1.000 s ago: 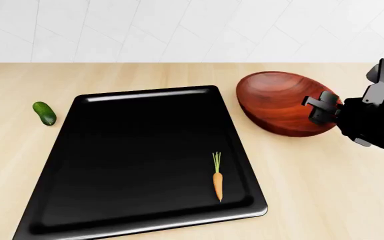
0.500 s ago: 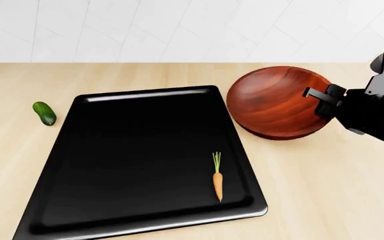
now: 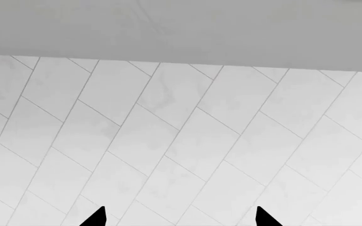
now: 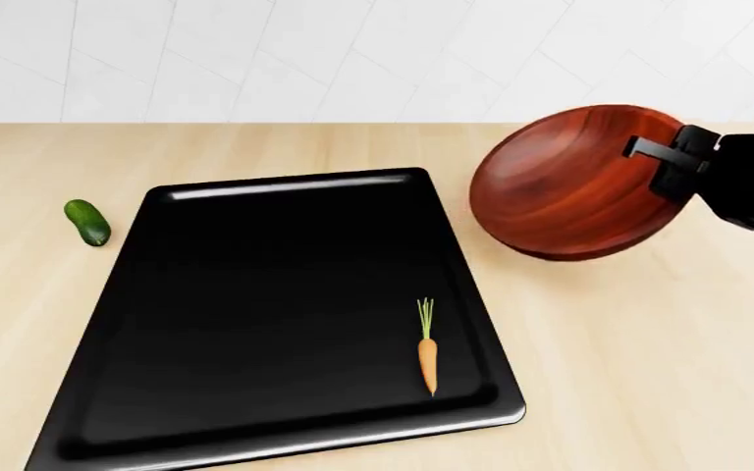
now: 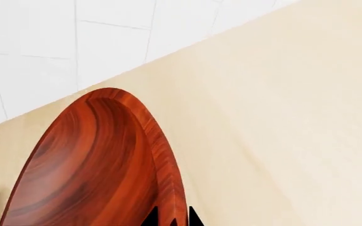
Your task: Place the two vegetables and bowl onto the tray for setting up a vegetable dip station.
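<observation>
The wooden bowl (image 4: 573,182) hangs tilted above the counter, right of the black tray (image 4: 246,294), its inside facing the tray. My right gripper (image 4: 666,162) is shut on the bowl's right rim; in the right wrist view the fingertips (image 5: 193,219) straddle the bowl (image 5: 93,165) rim. The carrot (image 4: 427,361) lies inside the tray near its front right corner. The cucumber (image 4: 86,221) rests on the counter just left of the tray. My left gripper (image 3: 179,221) is open, faces the tiled wall and is out of the head view.
The light wooden counter (image 4: 639,373) runs all round the tray. A white tiled wall (image 4: 350,59) closes the back.
My right gripper has raised the bowl off the counter, up and slightly to the right, tipping it more upright. The carrot, cucumber and tray have not moved.
</observation>
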Controlling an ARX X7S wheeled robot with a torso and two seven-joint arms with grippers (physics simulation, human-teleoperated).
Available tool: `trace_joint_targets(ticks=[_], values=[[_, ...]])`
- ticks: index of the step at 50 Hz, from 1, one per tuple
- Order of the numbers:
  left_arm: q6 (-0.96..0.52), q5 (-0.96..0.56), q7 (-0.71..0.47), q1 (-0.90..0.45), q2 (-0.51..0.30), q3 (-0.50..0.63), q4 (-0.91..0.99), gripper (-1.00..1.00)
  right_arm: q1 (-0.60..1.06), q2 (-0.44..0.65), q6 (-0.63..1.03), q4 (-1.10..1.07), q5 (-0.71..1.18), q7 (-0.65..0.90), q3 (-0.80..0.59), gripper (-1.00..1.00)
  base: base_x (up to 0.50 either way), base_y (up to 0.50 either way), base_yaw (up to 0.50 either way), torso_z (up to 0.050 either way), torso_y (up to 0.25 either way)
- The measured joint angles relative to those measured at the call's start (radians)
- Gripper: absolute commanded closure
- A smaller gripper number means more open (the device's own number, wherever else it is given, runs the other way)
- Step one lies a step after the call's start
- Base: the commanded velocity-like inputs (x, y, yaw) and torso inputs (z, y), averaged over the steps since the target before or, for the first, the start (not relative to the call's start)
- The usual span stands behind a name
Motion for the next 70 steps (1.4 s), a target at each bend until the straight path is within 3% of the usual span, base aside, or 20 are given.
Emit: trace_joint_targets(ticks=[21, 35, 56, 70], values=[[0.004, -0.003, -0.001, 0.000, -0.002, 0.003, -0.001, -1.00, 0.228, -0.088, 0.101, 0.104, -0.044, -0.017, -0.022, 1.00, 0.00, 0.00, 0.00, 0.000, 0.000], [0.007, -0.001, 0.002, -0.001, -0.004, 0.005, -0.004, -1.00, 0.299, -0.223, 0.087, 0.239, -0.074, -0.112, -0.037, 1.00, 0.00, 0.00, 0.00, 0.000, 0.000], [0.011, 0.003, 0.008, -0.001, -0.006, 0.009, -0.007, -1.00, 0.322, -0.450, 0.039, 0.478, -0.153, -0.327, -0.095, 1.00, 0.00, 0.00, 0.00, 0.000, 0.000], [0.013, 0.006, 0.010, 0.000, -0.006, 0.014, -0.009, -1.00, 0.269, -0.505, 0.013, 0.479, -0.133, -0.358, -0.087, 1.00, 0.00, 0.00, 0.00, 0.000, 0.001]])
